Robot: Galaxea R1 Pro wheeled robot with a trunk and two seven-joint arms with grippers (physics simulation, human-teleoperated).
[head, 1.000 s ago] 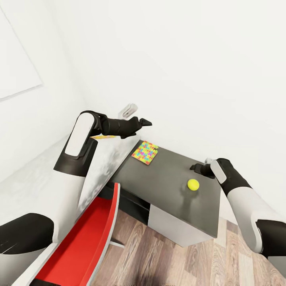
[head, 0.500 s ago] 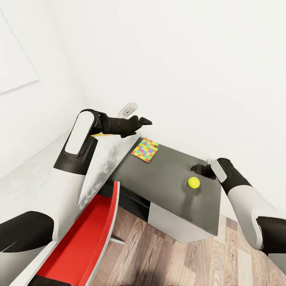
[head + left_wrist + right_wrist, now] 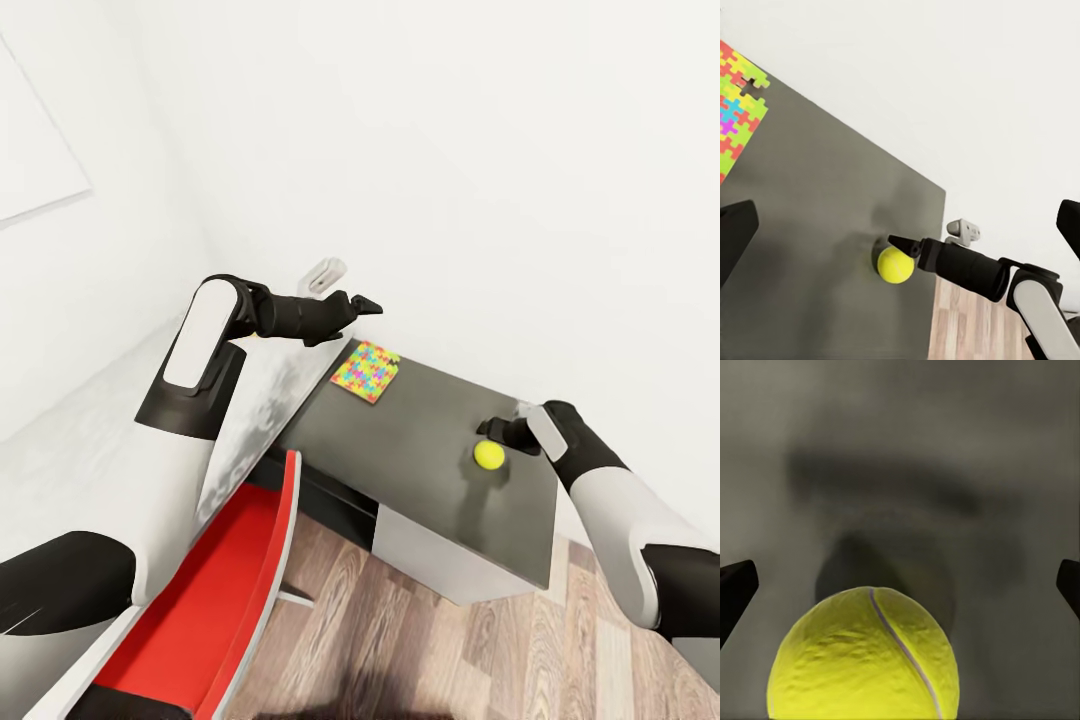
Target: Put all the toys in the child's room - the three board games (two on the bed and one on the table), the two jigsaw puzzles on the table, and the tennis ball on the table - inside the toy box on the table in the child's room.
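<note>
The tennis ball (image 3: pixel 489 454) rests on the dark surface (image 3: pixel 420 450), at 4 o'clock from the jigsaw puzzle (image 3: pixel 366 370) near the far edge. The right end effector (image 3: pixel 490 430) hovers just above the ball, fingers spread wide, holding nothing. The left end effector (image 3: pixel 362 305), raised over the surface's far corner, is open and empty.

Child's room: jigsaw puzzle (image 3: pixel 366 371), red chair (image 3: pixel 215 600), desk (image 3: pixel 430 500).

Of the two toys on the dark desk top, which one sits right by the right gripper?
The tennis ball, round and yellow-green; the flat jigsaw puzzle lies at the far corner.
</note>
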